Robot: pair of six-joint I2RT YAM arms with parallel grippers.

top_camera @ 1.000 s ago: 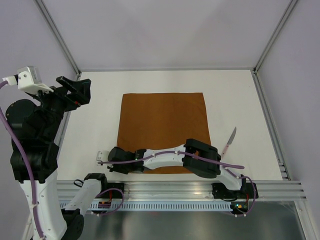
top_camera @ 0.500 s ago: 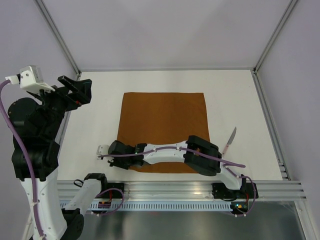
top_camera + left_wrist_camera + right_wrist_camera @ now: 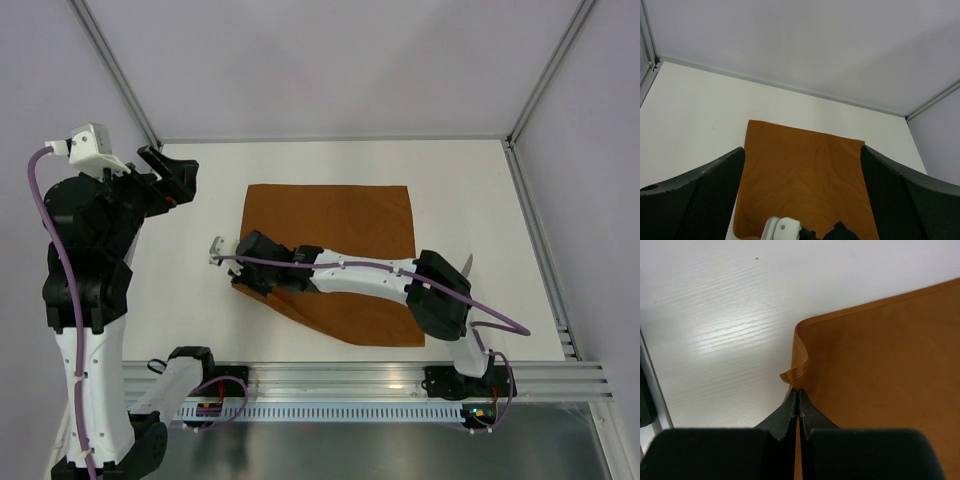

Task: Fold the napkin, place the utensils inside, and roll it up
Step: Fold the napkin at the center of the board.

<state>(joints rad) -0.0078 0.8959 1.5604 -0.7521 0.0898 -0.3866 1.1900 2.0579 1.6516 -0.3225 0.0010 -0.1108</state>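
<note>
**At the napkin's 7 o'clock corner: right tool clenched on cloth**

On the white surface (image 3: 180, 290) the rust-brown napkin (image 3: 340, 225) lies spread at the centre. It is flat except at 7 o'clock, where its corner is raised and drawn inward, so the near edge runs slantwise.

The cloth looks thin, light and limp. It should sag and crease wherever it is unsupported, and it may drag across the surface rather than hinge cleanly. A corner or hem is the sensible place to grip it, and the held corner should be carried low.

The right tool (image 3: 798, 393) has its jaws pressed together on that corner, and a small curl of hem bunches just ahead of the tips.

The left tool (image 3: 802, 152) hangs high at 10 o'clock from the cloth, spread wide, holding and touching nothing.

The knife (image 3: 466, 264) lies off the cloth at 3 o'clock, largely hidden behind the right arm.
</note>
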